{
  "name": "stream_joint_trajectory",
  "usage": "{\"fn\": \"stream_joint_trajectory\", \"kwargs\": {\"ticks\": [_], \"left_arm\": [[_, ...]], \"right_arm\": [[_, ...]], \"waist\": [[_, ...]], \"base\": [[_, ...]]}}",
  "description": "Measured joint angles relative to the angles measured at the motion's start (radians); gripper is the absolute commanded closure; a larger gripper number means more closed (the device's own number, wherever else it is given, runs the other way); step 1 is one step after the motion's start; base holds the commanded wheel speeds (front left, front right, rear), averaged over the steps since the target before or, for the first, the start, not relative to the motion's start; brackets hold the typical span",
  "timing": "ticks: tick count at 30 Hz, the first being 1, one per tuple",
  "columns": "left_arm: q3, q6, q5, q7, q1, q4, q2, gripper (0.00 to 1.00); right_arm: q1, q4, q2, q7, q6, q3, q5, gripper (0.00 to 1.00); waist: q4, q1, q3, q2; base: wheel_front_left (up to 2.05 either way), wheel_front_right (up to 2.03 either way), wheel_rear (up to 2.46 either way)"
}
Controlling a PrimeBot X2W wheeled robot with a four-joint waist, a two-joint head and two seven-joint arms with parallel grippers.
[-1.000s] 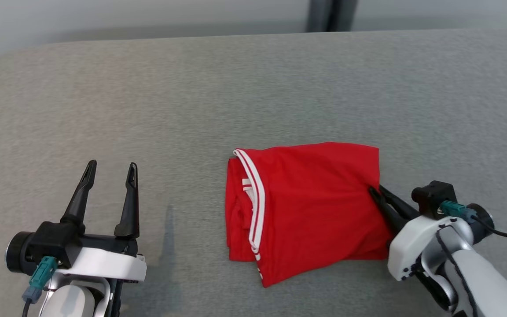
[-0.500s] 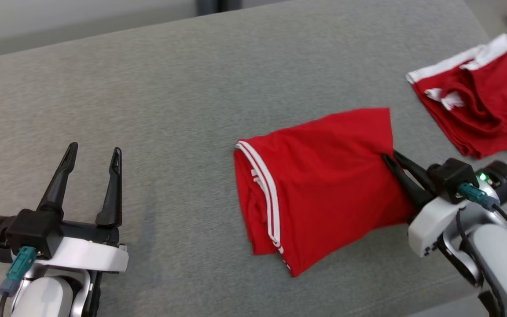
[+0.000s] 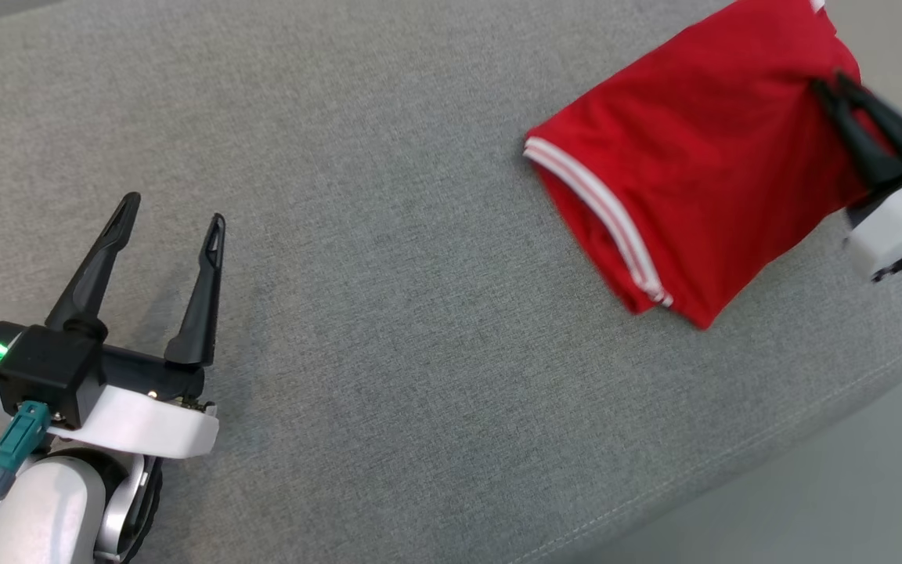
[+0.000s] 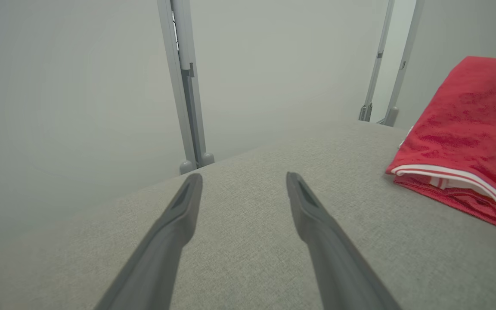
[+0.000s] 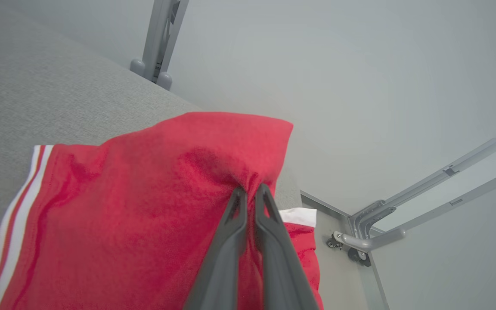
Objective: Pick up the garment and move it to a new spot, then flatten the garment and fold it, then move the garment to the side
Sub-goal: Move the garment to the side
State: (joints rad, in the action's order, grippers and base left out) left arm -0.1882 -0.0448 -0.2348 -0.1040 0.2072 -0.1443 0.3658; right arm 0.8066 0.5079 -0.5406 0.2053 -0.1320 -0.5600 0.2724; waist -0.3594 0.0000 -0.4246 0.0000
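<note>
My right fingers are clamped together on a bunched edge of the folded red garment, raising that side above the counter, probably to carry it aside. My left fingers stand apart, empty.

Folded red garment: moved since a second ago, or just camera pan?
Yes. Dragged to the robot's right: the folded garment, pinched in the right claw, now reaches the second garment, formerly well apart.
</note>
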Motion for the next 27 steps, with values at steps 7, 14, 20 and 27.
{"fn": "stream_joint_trajectory", "kwargs": {"ticks": [7, 14, 20, 27], "left_arm": [[-0.008, 0.016, 0.0, 0.035, 0.02, -0.027, 0.027, 0.0], [-0.022, 0.026, 0.014, 0.055, 0.049, -0.057, 0.044, 0.0], [-0.029, 0.027, 0.016, 0.065, 0.07, -0.068, 0.053, 0.0], [-0.027, 0.02, 0.013, 0.047, 0.075, -0.047, 0.048, 0.0]], "right_arm": [[0.084, 0.145, -0.045, 0.04, 0.0, 0.084, 0.014, 1.0], [0.132, 0.275, -0.064, 0.052, 0.0, 0.191, 0.017, 1.0], [0.165, 0.414, -0.009, 0.055, 0.0, 0.298, 0.018, 0.0], [0.123, 0.395, 0.046, 0.055, 0.0, 0.45, 0.003, 0.0]], "waist": [[-0.01, 0.0, -0.063, 0.0], [0.008, 0.0, -0.111, 0.0], [0.024, 0.0, -0.15, 0.0], [0.038, 0.0, -0.148, 0.0]], "base": [[0.0, 0.0, 0.0], [0.0, 0.0, 0.0], [0.0, 0.0, 0.0], [0.0, 0.0, 0.0]]}}
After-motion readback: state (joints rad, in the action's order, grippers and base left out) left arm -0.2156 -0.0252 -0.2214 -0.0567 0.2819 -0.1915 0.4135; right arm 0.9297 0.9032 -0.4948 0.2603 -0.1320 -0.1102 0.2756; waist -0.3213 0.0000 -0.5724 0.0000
